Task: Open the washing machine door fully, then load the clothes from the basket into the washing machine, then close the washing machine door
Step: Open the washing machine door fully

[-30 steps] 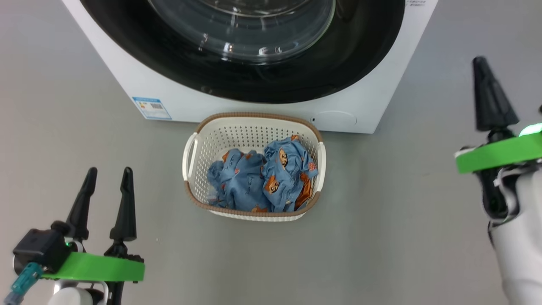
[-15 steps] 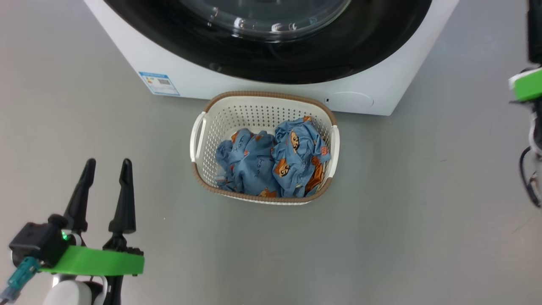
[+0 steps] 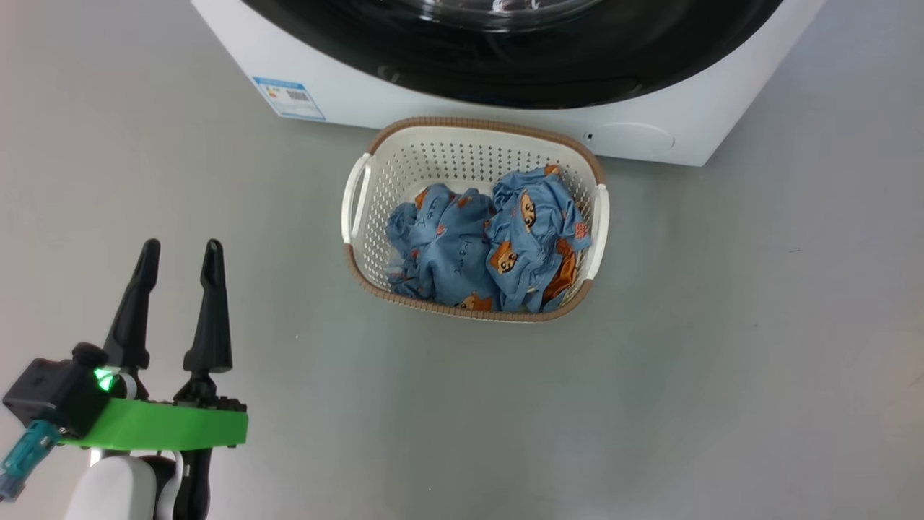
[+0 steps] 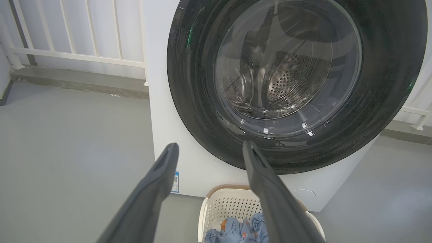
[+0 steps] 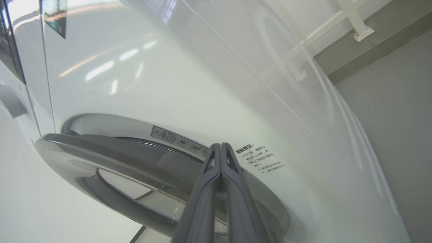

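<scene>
Door: washing machine door (image 4: 189,84) stands ajar.
Right gripper (image 5: 220,145): fingers together by its rim (may slip off).
Left gripper (image 3: 180,249): spread, empty.
Clothes (image 3: 469,253): in basket (image 3: 476,124) below door; swing might clip it.

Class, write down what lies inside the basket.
Crumpled blue bear-print clothes lie in the basket, toward the robot's side; bare perforated plastic shows beyond. Anything under the clothes is covered.

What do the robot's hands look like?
The left gripper has two long, pointy black fingers on a flat bright-green plate, beside a black box with a glowing green light and a teal plug. Its forearm is white. The right gripper has long dark grey fingers.
</scene>
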Robot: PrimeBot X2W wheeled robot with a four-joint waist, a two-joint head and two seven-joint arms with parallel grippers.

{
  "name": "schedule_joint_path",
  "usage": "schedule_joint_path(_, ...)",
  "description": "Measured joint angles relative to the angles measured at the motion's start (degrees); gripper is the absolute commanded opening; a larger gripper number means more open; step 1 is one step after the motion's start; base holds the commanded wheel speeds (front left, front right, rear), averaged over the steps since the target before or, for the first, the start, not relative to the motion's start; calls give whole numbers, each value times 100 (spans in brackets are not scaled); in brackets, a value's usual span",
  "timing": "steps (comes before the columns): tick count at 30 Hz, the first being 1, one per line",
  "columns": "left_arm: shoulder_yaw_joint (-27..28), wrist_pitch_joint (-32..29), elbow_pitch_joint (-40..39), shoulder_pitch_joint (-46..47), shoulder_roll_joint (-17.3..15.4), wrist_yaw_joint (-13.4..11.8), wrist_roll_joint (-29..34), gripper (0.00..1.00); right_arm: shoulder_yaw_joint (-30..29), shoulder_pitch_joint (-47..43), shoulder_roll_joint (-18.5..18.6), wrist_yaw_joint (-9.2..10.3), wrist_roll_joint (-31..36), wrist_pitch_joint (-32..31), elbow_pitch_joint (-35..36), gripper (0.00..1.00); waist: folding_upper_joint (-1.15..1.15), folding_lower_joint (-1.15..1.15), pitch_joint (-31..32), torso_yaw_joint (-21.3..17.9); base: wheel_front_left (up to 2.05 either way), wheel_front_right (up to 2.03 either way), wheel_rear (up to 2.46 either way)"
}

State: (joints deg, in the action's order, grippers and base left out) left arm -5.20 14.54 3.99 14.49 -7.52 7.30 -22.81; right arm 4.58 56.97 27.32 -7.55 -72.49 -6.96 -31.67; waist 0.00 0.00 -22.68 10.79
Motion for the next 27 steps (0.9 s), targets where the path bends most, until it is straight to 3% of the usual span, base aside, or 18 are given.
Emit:
schedule_joint_path(14,-35,0,-14,157,35,0,-16,100,328,739,166,0,-911,-1090,-375,0,0,0,-441,226,0,0,0)
schedule_joint_path(27,-74,0,12,247,138,1,-57,100,578,1141,305,0,-1036,-1367,-530,0,0,0,-563,474,0,0,0)
